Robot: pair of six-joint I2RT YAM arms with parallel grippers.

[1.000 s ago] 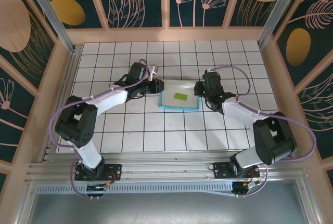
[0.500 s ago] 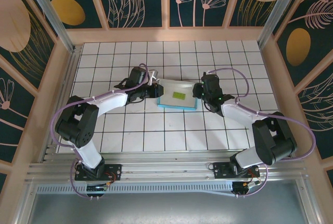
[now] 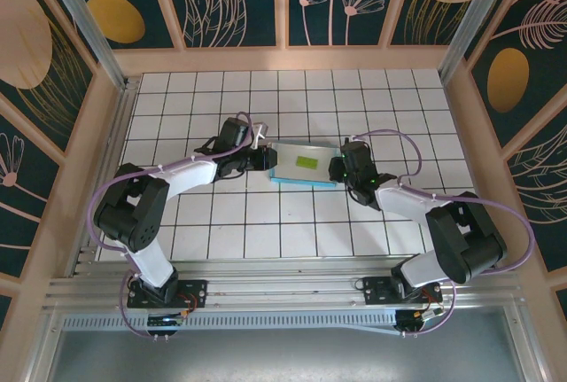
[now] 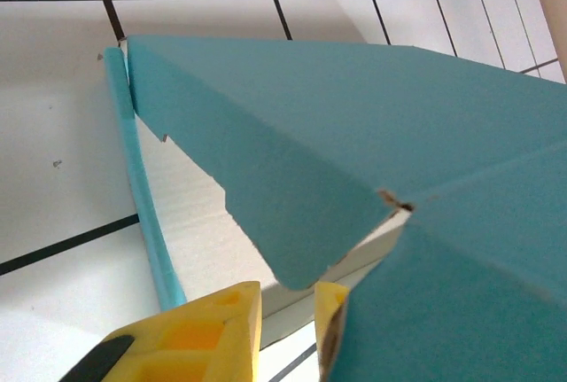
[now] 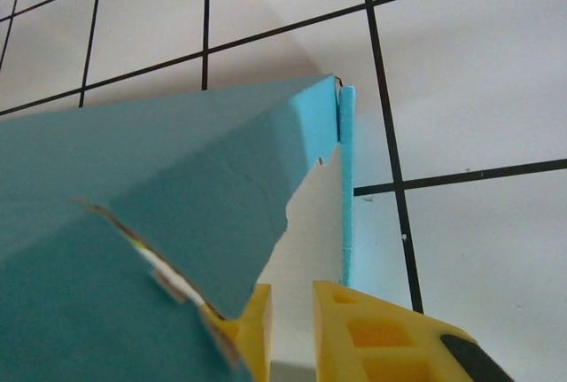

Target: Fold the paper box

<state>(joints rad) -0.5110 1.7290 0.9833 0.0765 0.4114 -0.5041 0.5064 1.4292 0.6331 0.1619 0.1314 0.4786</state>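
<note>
The paper box [image 3: 306, 164] lies mid-table, turquoise outside and white inside, with a small lime-green piece [image 3: 307, 161] on it. My left gripper [image 3: 267, 159] is at its left end and my right gripper [image 3: 337, 169] at its right end. In the left wrist view, a turquoise flap of the paper box [image 4: 354, 116] stands raised over the white inside. The left gripper [image 4: 288, 298] has its yellow jaws narrowly apart, one partly behind the turquoise panel. In the right wrist view the paper box [image 5: 177, 152] has a raised flap against the left finger. The right gripper [image 5: 292, 298] has a small gap showing white card.
The white tiled table [image 3: 292, 231] has wooden walls on three sides. Both arms reach inward from the near edge. Bare tiles lie in front of and behind the box.
Both grippers have moved toward me along the box's ends. The box has shifted slightly away and its far flap stands lower. The right jaws have parted a little.
</note>
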